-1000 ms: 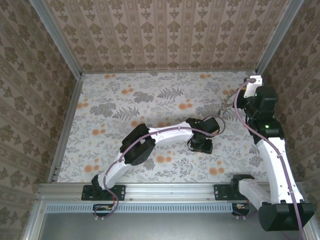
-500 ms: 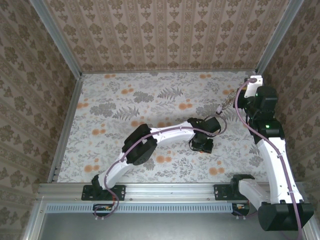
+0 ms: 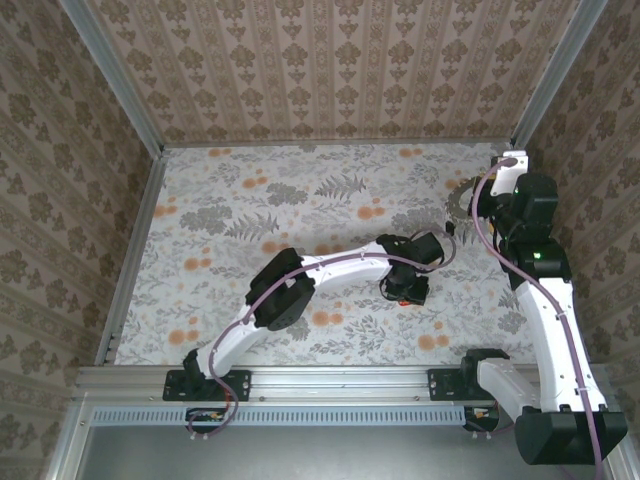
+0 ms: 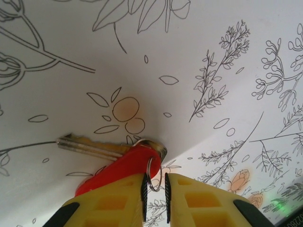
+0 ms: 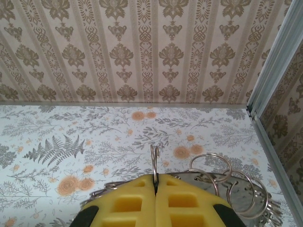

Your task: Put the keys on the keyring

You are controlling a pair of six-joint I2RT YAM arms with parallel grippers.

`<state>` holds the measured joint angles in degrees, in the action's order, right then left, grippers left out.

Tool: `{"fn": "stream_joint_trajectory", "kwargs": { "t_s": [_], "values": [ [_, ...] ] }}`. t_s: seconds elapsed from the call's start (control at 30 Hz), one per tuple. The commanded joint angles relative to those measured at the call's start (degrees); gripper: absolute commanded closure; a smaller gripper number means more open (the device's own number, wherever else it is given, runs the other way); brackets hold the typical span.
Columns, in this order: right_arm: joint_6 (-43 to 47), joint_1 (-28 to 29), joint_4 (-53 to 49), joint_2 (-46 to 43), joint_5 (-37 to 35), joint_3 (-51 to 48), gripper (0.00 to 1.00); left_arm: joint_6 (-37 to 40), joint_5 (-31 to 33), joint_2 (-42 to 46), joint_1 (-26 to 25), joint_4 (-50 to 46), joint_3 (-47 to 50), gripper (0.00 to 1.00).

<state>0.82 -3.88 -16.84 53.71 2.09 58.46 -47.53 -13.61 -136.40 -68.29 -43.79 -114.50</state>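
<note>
The left pincer (image 3: 405, 287) was down low over the floral worktop (image 3: 250, 205), right of the middle. In the left wrist view its yellow fingers (image 4: 116, 201) stood narrow, with only a thin gap between the pads. A red-headed key (image 4: 120, 164) lay flat on the worktop just ahead of them, its brass blade pointing away to the left. The small split ring (image 4: 152, 171) through the key's head hung in the gap between the pads. I could not tell whether they truly pinched it or merely bracketed it.

The right pincer (image 3: 478, 200) was raised near the far right corner, close to the patterned wall (image 3: 330, 70). Its fingers (image 5: 123, 203) were pressed together, clamped on one upright wire loop of the keyring (image 5: 258, 201). The rest of the silvery loops bunched on both sides of the fingers. From above the keyring (image 3: 462, 197) showed as a pale tangle at that pincer's tip, well apart from the key.
</note>
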Motion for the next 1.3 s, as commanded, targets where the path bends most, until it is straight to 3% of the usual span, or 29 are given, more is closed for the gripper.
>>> {"fn": "stream_joint_trajectory", "kwargs": {
  "t_s": [0.0,0.17,0.3,0.47,0.6,0.73,1.0,1.13,1.27],
  "values": [
    [-0.7,-0.3,2.1,-1.3,1.3,2.6,1.0,1.0,0.9,-1.7,-0.8,-1.2,-1.7,0.8],
    [-0.3,-0.3,2.0,-1.8,1.1,2.4,1.0,0.5,1.6,-1.6,-1.2,-1.6,-1.5,0.84],
    [-0.3,-0.3,1.9,-2.0,1.3,2.4,1.0,0.9,2.3,-1.2,-1.3,-1.8,-1.6,0.94],
    [0.2,-0.3,1.9,-2.5,1.9,1.9,1.0,4.6,4.2,1.9,-1.3,-0.9,0.3,1.0],
    [5.9,-0.3,0.9,-3.9,10.2,0.5,1.0,14.3,5.5,9.5,-1.3,1.4,5.9,1.0],
    [8.4,-0.3,-0.6,-5.1,13.1,-1.2,1.0,28.7,7.0,22.1,-0.8,5.5,16.4,1.0],
    [16.2,1.8,-9.1,-3.9,19.3,-0.7,1.0,51.3,-0.6,44.1,4.9,8.8,33.7,1.0],
    [21.9,5.0,-13.6,-4.5,19.7,-1.4,1.0,61.0,-2.7,52.9,8.4,10.7,40.6,1.0],
    [27.5,9.8,-19.2,-4.3,20.7,-1.2,1.0,69.1,-9.1,58.4,13.1,9.4,44.2,1.0]
  ]
}}
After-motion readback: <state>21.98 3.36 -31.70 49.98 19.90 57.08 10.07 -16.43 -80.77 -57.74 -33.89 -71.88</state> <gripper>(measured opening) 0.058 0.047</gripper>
